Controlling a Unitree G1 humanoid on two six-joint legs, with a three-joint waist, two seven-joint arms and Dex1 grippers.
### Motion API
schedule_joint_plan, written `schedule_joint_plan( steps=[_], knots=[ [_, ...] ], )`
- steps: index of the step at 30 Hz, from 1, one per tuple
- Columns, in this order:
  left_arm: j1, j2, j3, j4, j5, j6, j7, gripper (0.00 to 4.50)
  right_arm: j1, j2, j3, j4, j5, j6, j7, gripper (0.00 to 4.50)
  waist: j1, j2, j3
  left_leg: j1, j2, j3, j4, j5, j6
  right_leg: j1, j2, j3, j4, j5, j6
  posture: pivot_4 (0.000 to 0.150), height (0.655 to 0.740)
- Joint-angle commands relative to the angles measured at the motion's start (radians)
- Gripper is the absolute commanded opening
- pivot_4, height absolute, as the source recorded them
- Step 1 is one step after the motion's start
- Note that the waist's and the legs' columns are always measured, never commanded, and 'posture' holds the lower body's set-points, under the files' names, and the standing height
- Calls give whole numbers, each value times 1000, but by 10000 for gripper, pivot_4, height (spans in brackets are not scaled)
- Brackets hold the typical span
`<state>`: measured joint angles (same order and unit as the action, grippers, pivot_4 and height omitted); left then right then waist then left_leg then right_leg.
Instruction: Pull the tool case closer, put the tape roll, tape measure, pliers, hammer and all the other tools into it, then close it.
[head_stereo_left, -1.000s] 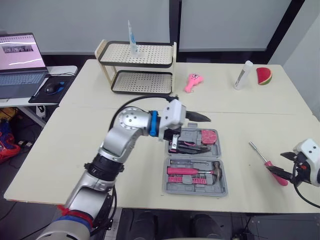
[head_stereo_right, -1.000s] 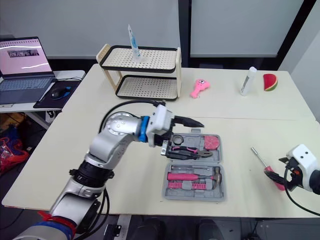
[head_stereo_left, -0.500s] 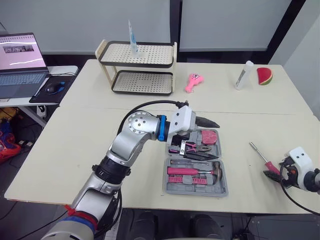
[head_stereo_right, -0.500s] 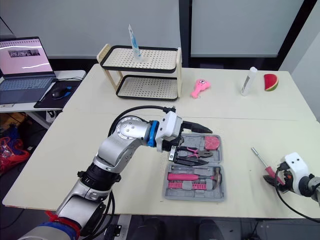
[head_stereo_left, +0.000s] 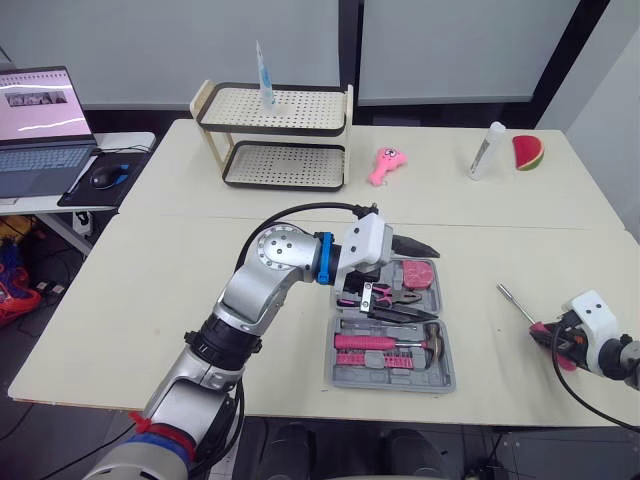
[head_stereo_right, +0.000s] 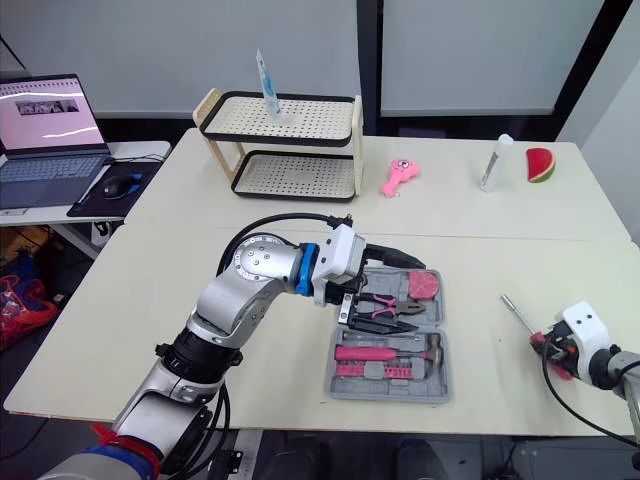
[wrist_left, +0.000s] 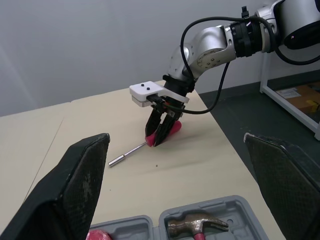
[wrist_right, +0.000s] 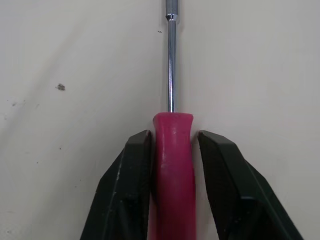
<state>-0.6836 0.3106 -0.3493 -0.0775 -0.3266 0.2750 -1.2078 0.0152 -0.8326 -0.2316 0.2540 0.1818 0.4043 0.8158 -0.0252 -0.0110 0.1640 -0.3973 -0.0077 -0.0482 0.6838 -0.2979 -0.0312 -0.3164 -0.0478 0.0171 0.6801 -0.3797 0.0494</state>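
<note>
Down comes the right gripper (wrist_right: 171, 137), now pinching the screwdriver (wrist_right: 170, 75) right of the case (head_stereo_left: 335, 365), left gripper (head_stereo_left: 415, 243) spread wide over the case, so grip firm and lift it level before swinging across.

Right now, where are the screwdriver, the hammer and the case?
screwdriver (wrist_right: 172, 165): right wrist view, on the pink handle.
hammer (wrist_left: 196, 221): left wrist view, on the metal head.
case (head_stereo_left: 392, 382): left eye view, on the near rim.

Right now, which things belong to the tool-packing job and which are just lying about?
Job: tool case, pliers and hammer inside it, screwdriver in the right gripper.
Lying about: two-tier rack, pink toy, white tube, watermelon slice, laptop, mouse.
</note>
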Motion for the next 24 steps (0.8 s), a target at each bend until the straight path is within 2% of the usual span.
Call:
schedule_joint_plan(
  steps=[1,6,10,15,24],
  knots=[
    [9,8,-6,-46,2,-7,6,45000,45,21,-22,-98,28,67,-27,8464,1,0,0,0,0,0,0,0,0,0,0,0,0,0,0,1500,7400],
    [13,35,15,-30,13,-16,6,45000,100,140,-29,-445,78,305,-187,8338,-2,0,0,0,1,-1,-1,0,0,0,0,0,0,0,0,1500,7400],
    [36,70,7,-34,26,-30,-8,45000,92,265,-29,-605,74,455,-339,8338,0,3,-2,0,0,-2,-1,0,0,-1,1,0,0,0,0,1500,7400],
    [42,92,9,-37,28,-29,-11,45000,99,377,-5,-700,47,545,-486,8338,4,3,-2,0,-1,-3,-1,0,0,-2,0,0,0,0,0,1500,7400],
    [52,98,3,-49,28,-23,-7,45000,126,472,20,-753,42,614,-585,8338,1,3,-2,0,-1,-3,-2,0,0,-2,0,0,0,0,0,1500,7400]
  ],
)
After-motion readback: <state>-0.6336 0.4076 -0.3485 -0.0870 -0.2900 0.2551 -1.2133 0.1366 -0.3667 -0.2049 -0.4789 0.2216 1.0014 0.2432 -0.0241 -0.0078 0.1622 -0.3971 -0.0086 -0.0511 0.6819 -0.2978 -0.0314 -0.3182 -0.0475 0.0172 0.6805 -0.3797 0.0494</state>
